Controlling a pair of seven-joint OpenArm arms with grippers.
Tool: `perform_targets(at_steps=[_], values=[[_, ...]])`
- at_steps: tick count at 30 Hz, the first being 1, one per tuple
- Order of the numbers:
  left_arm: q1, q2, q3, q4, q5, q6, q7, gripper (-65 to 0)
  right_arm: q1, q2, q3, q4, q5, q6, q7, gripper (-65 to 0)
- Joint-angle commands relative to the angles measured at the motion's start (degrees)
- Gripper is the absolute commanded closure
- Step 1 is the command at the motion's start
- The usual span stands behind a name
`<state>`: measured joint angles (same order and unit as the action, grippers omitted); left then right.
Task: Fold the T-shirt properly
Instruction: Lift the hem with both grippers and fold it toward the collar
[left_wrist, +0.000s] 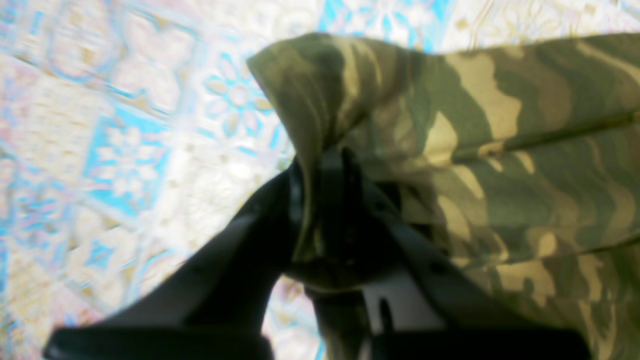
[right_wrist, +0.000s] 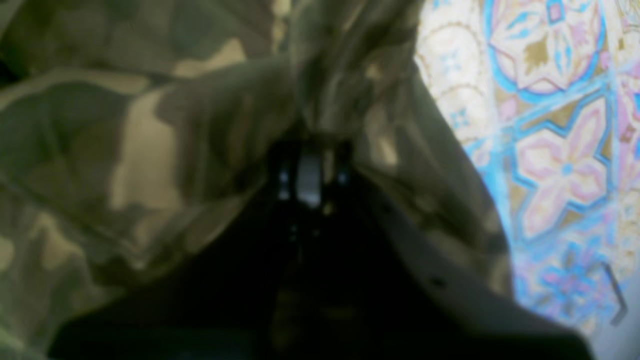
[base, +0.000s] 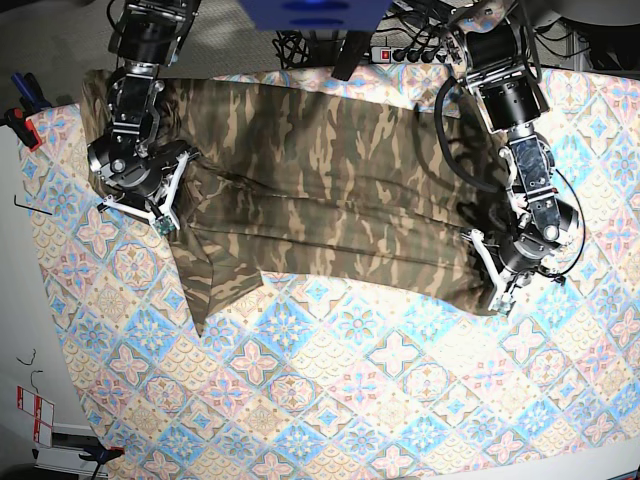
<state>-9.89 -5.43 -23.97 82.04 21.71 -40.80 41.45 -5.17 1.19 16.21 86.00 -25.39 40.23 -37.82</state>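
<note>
The camouflage T-shirt (base: 330, 190) lies stretched across the far half of the table, partly folded into a long band. My left gripper (base: 490, 285) is at its right end, and the left wrist view shows this gripper (left_wrist: 320, 165) shut on a bunched fold of the T-shirt (left_wrist: 500, 150). At the left end my right gripper (base: 165, 215) presses into the cloth. Up close, that gripper (right_wrist: 310, 150) is shut, with the T-shirt (right_wrist: 125, 150) gathered around its black fingers. A flap of shirt hangs toward the front at the left.
The blue, pink and cream tile-patterned tablecloth (base: 350, 400) covers the table. A power strip (base: 405, 52) and cables sit beyond the left edge. A clamp (base: 18, 118) grips the left edge, with white floor beyond it.
</note>
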Motion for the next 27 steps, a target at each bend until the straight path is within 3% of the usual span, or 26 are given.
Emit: perform_targets(at_steps=[1,18,27], values=[[-0.88,-0.85,-0.08,1.96,-0.04,0.8,0.09,-3.1,0.82,-0.8,0.36,3.01,0.46,-0.23,0.94,-1.0],[7.74,-0.94,-0.08,15.15,-0.04,0.8,0.44,-3.1,-8.5,-2.38,2.12,19.81,0.55,-0.23,0.94,-1.0],[12.13,-0.94,-0.87,18.05,0.04,0.8,0.44,-2.8,-14.04,-3.52,4.85,22.09,0.64,-0.23,1.21,-0.6]])
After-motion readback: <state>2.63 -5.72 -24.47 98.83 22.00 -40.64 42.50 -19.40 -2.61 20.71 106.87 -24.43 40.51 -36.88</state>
